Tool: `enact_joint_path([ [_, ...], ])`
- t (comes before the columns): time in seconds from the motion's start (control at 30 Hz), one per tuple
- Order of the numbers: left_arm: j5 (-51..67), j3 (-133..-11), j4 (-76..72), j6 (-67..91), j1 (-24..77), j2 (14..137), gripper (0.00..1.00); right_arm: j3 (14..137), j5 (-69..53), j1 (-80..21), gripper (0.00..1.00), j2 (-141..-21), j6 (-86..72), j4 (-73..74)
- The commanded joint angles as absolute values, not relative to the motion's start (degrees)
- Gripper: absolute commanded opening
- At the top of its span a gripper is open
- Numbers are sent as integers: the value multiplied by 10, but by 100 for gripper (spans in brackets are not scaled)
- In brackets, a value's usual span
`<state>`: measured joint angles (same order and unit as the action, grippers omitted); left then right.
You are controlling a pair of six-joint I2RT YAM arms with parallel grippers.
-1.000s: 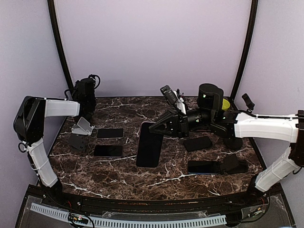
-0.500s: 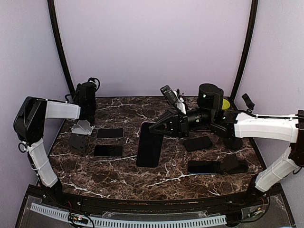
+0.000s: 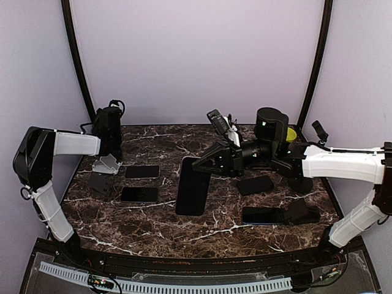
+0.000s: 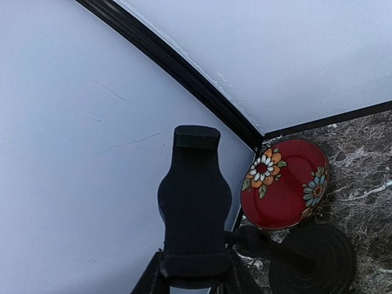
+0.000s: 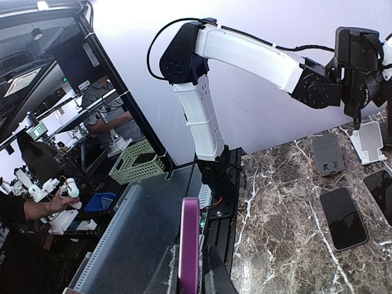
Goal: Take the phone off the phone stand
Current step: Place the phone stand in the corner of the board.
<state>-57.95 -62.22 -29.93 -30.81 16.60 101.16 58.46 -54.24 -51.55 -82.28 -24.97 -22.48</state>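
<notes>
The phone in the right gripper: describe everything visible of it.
The phone is a long, flat slab with rounded corners and a glossy black screen facing up; edge-on from the right wrist its rim looks purple. The right gripper is shut on its far end. It stretches toward the near edge over the marble table; whether its near end rests there cannot be told.

Dark marble table (image 3: 153, 223): on the left stand a white stand (image 3: 108, 163) and a grey stand (image 3: 100, 182), and beside them a black phone (image 3: 142, 171) and a second phone (image 3: 139, 194) lie flat. Right of centre lies a third phone (image 3: 255, 185).
</notes>
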Motion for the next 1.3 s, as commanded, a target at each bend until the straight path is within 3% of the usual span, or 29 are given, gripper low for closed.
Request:
enact_joint_path([
  [0.0,-594,-622,-381,-348,166,1012,0,587,-551,-512,0,-818,-263,-279],
  [0.33,-593,-648,-421,-387,163,1038,2,584,-548,-512,0,-814,-259,-272],
  [0.4,-587,-645,-399,-355,163,1034,13,584,-547,-512,0,-814,-256,-271],
  [0.5,-579,-645,-341,-314,163,1025,41,585,-548,-512,0,-818,-256,-270],
  [0.73,-564,-642,-225,-234,164,987,65,590,-548,-512,0,-821,-256,-269],
  [0.97,-527,-645,-101,-163,177,933,98,601,-546,-512,0,-833,-257,-258],
  [1.27,-433,-633,45,-100,196,838,99,614,-532,-510,0,-843,-245,-227],
])
